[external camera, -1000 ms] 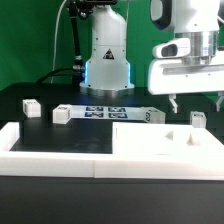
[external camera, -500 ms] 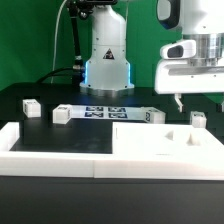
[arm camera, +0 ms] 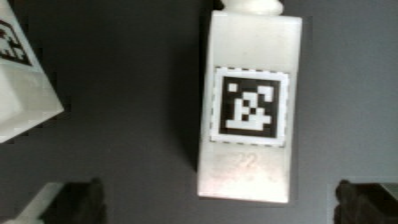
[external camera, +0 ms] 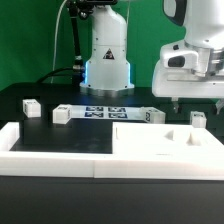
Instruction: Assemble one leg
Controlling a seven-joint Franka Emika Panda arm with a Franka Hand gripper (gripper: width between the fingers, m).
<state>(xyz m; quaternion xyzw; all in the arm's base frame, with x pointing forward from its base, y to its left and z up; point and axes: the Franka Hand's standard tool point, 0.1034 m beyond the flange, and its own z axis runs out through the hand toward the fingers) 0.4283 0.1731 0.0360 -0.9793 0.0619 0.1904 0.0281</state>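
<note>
Count: four small white blocks (external camera: 30, 106) on the table (external camera: 15, 100), one marker board (external camera: 105, 112), one white panel (external camera: 150, 140).
Place of leg (external camera: 197, 120): it is the fourth block, most to the exterior view's right, directly under the claw (external camera: 198, 102).
State of claw: fingers wide apart, nothing held; the leg is below them, not touched.
Long axis: it crosses the line between the fingers; the tag faces up.
</note>
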